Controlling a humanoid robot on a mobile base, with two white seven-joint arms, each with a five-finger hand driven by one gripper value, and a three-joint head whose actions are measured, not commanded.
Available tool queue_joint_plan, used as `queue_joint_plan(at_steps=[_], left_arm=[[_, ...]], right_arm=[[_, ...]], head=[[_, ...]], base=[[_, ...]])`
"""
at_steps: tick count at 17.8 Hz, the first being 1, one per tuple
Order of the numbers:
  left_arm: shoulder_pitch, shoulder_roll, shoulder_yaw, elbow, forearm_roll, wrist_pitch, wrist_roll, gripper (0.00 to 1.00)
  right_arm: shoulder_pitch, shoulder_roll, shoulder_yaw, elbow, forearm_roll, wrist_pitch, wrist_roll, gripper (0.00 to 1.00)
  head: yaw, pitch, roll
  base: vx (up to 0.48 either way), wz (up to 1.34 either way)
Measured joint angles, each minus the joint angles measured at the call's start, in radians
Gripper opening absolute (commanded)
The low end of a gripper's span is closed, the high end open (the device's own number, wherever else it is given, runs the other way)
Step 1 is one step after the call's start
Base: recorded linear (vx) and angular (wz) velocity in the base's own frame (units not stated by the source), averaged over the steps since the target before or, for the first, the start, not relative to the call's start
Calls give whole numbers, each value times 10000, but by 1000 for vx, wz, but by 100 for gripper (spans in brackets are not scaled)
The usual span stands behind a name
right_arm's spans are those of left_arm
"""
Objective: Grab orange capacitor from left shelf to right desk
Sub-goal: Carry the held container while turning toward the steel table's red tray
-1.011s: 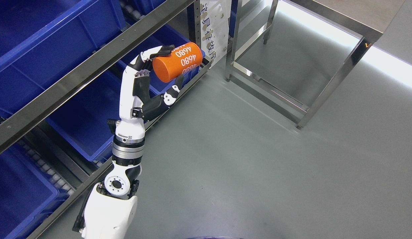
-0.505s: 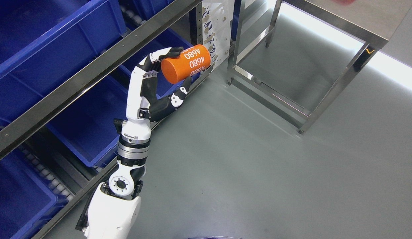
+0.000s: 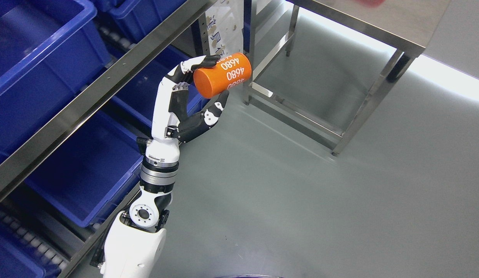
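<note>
Nearest to me, my left arm [image 3: 156, 170] rises from the bottom edge, white shell and silver wrist ring, running up alongside the front rail of the shelf [image 3: 89, 100]. I use that shelf as my landmark. At the top of the arm my left hand [image 3: 193, 96] is clamped around the orange capacitor [image 3: 223, 74]: dark fingertips [image 3: 208, 61] curl over its upper side and the thumb [image 3: 214, 112] presses from below. The capacitor is tilted, its flat end facing down and toward me, white "4680" print showing on its side. It is held in the air just off the shelf's right end, clear of the rail and above the grey floor [image 3: 286, 200].

Inside the shelf, blue bins [image 3: 81, 170] sit on the tiers, one low beside my forearm, others higher up to the left; roller tracks show under them. A white printed sheet [image 3: 224, 23] hangs on the shelf's end post, just behind the capacitor.

Farther out, right of the shelf, stands the steel surface [image 3: 363, 19] on its metal legs, well apart from the capacitor. I cannot see my right arm
</note>
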Motion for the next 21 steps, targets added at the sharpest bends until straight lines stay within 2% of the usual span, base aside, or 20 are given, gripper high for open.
queue_joint_plan(at_steps=[21], left_arm=[[16,0,-507,0,0,14,4,11]], right_arm=[[1,0,0,0,0,0,0,100]], head=[[0,2,0]], base=[[176,-345]])
